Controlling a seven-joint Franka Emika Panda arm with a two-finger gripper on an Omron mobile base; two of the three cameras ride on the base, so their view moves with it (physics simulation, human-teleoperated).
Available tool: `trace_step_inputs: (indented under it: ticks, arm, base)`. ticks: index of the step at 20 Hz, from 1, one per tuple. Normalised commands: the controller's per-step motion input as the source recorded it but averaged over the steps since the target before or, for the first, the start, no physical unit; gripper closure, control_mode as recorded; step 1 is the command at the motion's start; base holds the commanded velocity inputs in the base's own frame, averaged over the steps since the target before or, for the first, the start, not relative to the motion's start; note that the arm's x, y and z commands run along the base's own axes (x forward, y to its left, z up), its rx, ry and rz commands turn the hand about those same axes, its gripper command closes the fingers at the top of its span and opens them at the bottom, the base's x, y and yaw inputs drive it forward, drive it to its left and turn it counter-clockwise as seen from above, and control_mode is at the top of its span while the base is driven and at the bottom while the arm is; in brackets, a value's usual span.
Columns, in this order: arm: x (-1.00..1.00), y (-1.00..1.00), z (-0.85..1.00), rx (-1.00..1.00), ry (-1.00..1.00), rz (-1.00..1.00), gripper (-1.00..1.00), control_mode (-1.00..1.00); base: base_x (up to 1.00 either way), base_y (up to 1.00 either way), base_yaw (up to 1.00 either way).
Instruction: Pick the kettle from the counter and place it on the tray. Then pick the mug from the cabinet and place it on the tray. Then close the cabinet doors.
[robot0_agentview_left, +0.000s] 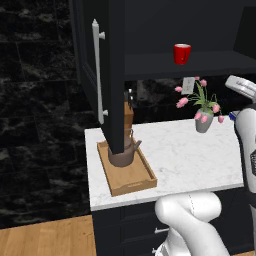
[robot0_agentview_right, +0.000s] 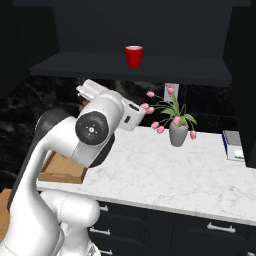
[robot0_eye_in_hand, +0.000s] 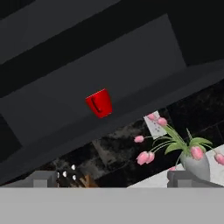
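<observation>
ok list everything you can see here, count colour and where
kettle: one, brown-bronze, on the tray, partly behind the door
tray: one, light wood, left end of the counter
mug: one, red, on the cabinet shelf
cabinet: one, dark navy, above the counter, open
cabinet door: one seen, dark, silver bar handle, swung open
counter: one, white marble
vase of tulips: one, grey, pink flowers, back of the counter
knife block: one, wooden, behind the tray
hand: one, open, aimed up toward the mug

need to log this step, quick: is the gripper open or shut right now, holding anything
Gripper: open and holding nothing; its fingertips stand wide apart, aimed up at the red mug on the cabinet shelf.
</observation>
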Motion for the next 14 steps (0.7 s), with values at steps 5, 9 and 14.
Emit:
trace_step_inputs:
  ticks: [5, 9, 14]
  arm:
    - [-0.15, 0.64, -0.02, -0.37, -0.03, 0.00, -1.00, -1.00]
    - [0.07, 0.38, 0.03, -0.12, 0.02, -0.01, -1.00, -1.00]
    - [0.00, 0.09, -0.04, -0.08, 0.00, 0.00, -1.00, -1.00]
  base:
    - [0.00, 0.00, 0.00]
    - [0.00, 0.00, 0.00]
    - [0.00, 0.00, 0.00]
